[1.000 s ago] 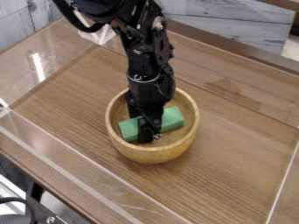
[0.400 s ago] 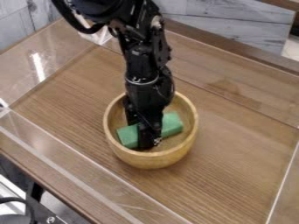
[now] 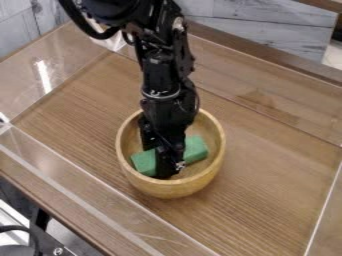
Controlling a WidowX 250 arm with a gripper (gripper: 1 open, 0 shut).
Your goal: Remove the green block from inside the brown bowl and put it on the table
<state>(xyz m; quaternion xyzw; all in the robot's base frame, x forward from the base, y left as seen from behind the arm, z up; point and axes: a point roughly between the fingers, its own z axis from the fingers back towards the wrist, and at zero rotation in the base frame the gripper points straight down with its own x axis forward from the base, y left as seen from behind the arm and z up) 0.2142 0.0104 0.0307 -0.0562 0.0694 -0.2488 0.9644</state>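
The jaws [image 3: 163,168] are closed across the middle of the green block [image 3: 195,150], apparently gripping it, inside the brown bowl [image 3: 175,188]. The block's long axis runs from about 8 to 2 o'clock in the view. Its mid-section is hidden by the dark jaws; contact points and clearance beneath cannot be made out.

No readable text or numbers anywhere — no labels, brands or signs either.
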